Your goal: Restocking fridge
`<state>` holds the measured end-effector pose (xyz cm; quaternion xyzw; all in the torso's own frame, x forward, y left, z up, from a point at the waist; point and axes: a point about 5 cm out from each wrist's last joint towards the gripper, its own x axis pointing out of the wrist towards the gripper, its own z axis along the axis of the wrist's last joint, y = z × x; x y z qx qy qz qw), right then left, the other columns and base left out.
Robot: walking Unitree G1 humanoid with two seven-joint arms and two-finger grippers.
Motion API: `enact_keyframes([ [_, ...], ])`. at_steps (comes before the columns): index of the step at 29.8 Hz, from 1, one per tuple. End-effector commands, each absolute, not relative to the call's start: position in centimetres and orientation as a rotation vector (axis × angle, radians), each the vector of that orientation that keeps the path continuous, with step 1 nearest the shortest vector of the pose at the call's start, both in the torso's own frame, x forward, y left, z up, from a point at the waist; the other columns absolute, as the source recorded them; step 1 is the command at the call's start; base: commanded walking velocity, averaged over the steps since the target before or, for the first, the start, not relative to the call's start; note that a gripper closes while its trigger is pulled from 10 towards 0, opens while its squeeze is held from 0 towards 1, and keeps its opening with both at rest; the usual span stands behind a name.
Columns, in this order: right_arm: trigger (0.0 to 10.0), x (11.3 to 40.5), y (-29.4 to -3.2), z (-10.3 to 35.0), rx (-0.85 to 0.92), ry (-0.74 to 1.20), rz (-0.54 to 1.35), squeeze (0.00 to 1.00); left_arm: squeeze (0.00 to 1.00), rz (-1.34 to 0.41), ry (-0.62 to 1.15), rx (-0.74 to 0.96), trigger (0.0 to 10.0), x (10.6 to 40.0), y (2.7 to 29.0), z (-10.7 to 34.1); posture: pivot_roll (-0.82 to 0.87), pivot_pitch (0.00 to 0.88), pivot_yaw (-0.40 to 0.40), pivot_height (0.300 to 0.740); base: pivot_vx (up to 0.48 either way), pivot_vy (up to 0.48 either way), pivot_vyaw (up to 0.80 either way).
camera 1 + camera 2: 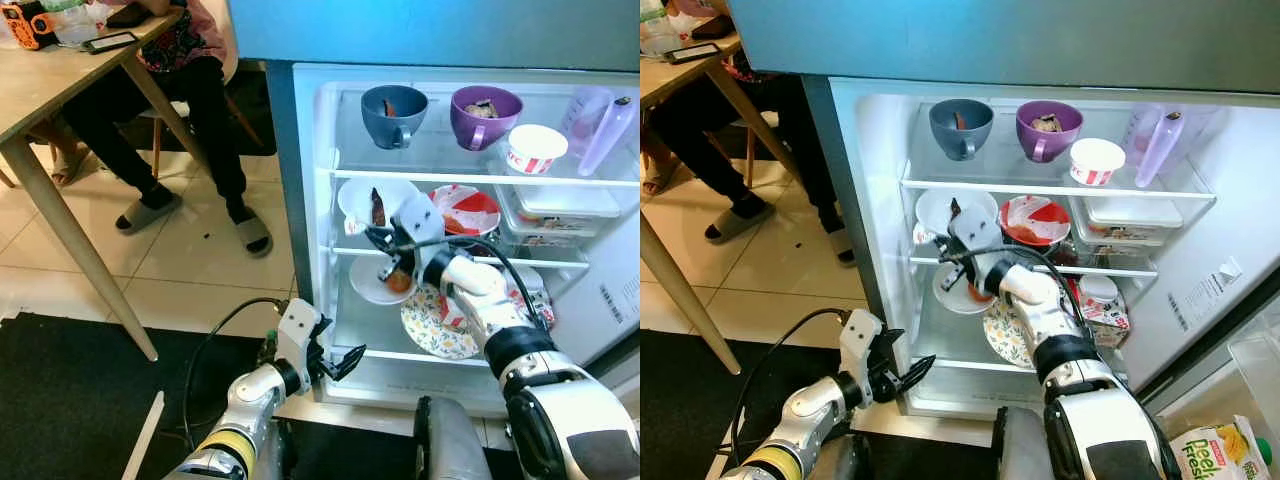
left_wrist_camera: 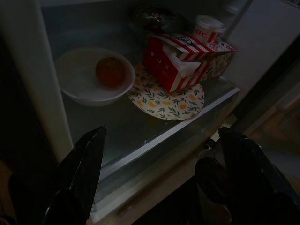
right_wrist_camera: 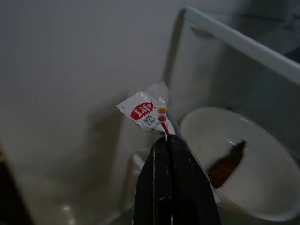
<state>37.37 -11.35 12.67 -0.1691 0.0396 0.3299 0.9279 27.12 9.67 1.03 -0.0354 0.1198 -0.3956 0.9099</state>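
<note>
Here, the right claw (image 3: pixel 168 140) is pinched fully closed on a small white chili sauce sachet (image 3: pixel 147 112), held up inside the open fridge (image 1: pixel 310 250) near its left inner wall, level with the middle shelf. Just beside the sachet sits a white bowl (image 3: pixel 243 168) holding a dark piece of food.

The left claw (image 1: pixel 335 362) hovers low outside the fridge, near the front edge of the bottom shelf, its 2 black fingers (image 2: pixel 79 173) spread wide apart and holding nothing. Ahead of it on that shelf are 1 white bowl with an orange round item (image 2: pixel 110 71), 1 floral plate (image 2: pixel 166 98) and a red-and-white striped carton (image 2: pixel 180 58) resting on the plate. The front strip of this shelf is bare glass.

The top shelf carries 2 mugs, 1 blue-grey (image 1: pixel 393 112) and 1 purple (image 1: pixel 486 114), plus a red-and-white paper cup (image 1: pixel 533 148) and a pale lilac jug (image 1: pixel 598 125). The middle shelf also holds a red-and-white plate (image 1: pixel 470 210) and a lidded clear container (image 1: pixel 560 210).

The floor is pale tile, with a dark mat (image 1: pixel 80 400) under the robot. To the left stands a wooden desk (image 1: pixel 50 85), where a seated person's legs in dark trousers and grey slippers (image 1: pixel 145 212) are visible, well apart from the fridge.
</note>
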Motion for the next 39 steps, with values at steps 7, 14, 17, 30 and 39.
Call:
enact_keyframes([
  [7, 10.0, 38.1, -10.7, 12.1, -0.524, 0.181, 0.548, 0.0, 0.0, -0.846, 0.155, -0.1, 10.0, 27.5, 8.3, 2.3, -0.06, 0.0, 0.011, 0.546, 0.0, 0.0, 0.0],
  [14, 10.0, 39.9, -13.0, 15.6, -0.374, 0.111, 0.369, 0.0, 0.0, -0.819, 0.07, -0.11, 10.0, 27.8, 8.9, 3.6, -0.04, 0.055, 0.015, 0.546, 0.0, 0.0, 0.0],
  [17, 10.0, 40.1, -13.6, 16.1, -0.413, 0.101, 0.342, 0.0, 0.0, -0.821, 0.069, -0.11, 10.0, 27.7, 9.0, 3.6, -0.04, 0.063, 0.02, 0.546, 0.0, 0.0, 0.0],
  [30, 10.0, 40.4, -18.7, 17.3, -0.48, 0.113, 0.134, 0.0, 0.0, -0.838, 0.073, -0.114, 10.0, 27.5, 8.7, 3.7, -0.05, 0.074, 0.024, 0.546, 0.0, 0.0, 0.0],
  [39, 10.0, 39.8, -18.9, 15.2, -0.508, 0.193, 0.104, 0.0, 0.0, -0.827, 0.053, -0.116, 10.0, 27.5, 8.8, 4.2, -0.03, 0.099, 0.03, 0.546, 0.0, 0.0, 0.0],
])
